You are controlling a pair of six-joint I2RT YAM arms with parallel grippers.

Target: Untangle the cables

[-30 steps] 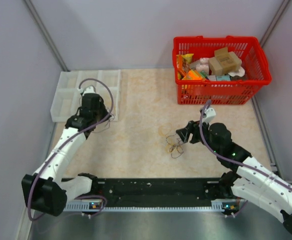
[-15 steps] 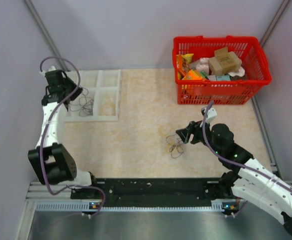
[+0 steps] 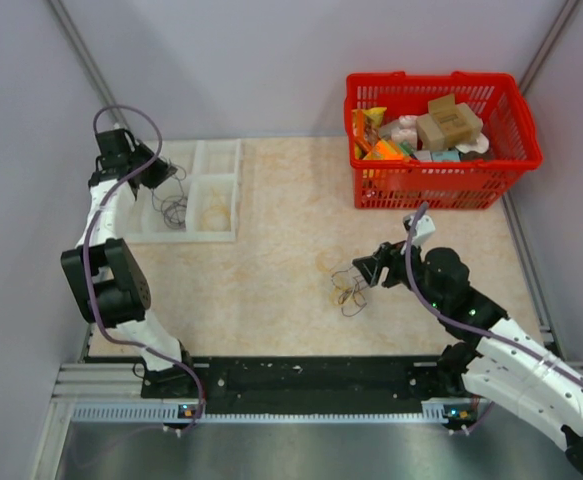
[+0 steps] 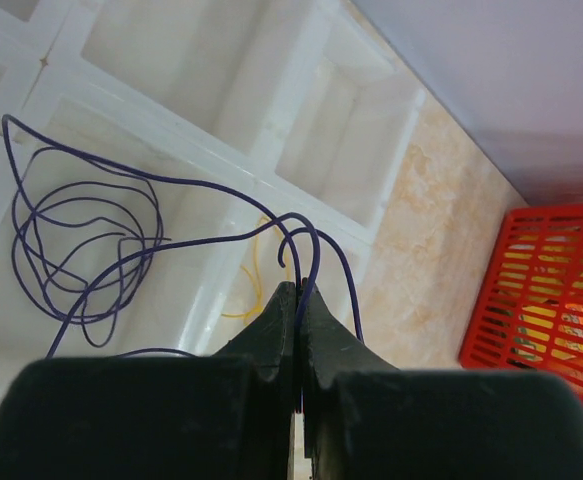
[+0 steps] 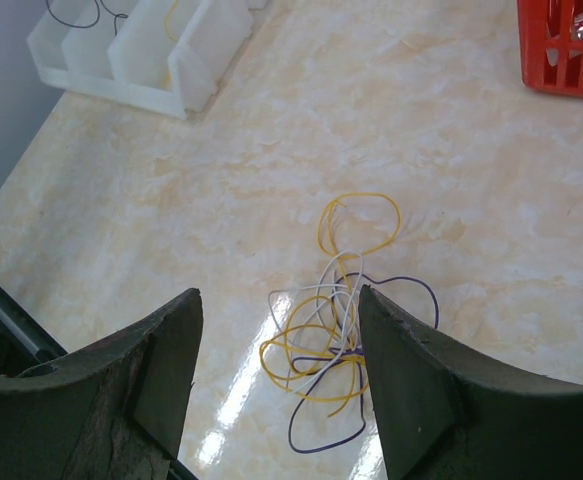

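Note:
A small tangle of yellow, white and purple cables [image 3: 348,290] lies on the beige table; in the right wrist view the tangle [image 5: 346,345] sits just ahead of the jaws. My right gripper [image 3: 366,268] hovers next to it, open [image 5: 276,295], with nothing between its fingers. My left gripper [image 3: 163,173] is over the white divided tray [image 3: 196,150] at the back left. It is shut [image 4: 298,290] on a thin purple cable [image 4: 158,225], whose loops rest in a tray compartment. A yellow cable [image 3: 214,215] lies in the neighbouring compartment.
A red basket [image 3: 441,185] full of packages stands at the back right, also seen in the left wrist view [image 4: 561,300]. Grey walls close in the table on the left, right and back. The black rail with the arm bases [image 3: 311,385] runs along the near edge.
My left arm has swung from the tray's near side to its far left, carrying the purple cable, whose loops now lie in a compartment. The right arm and the tangle have not moved.

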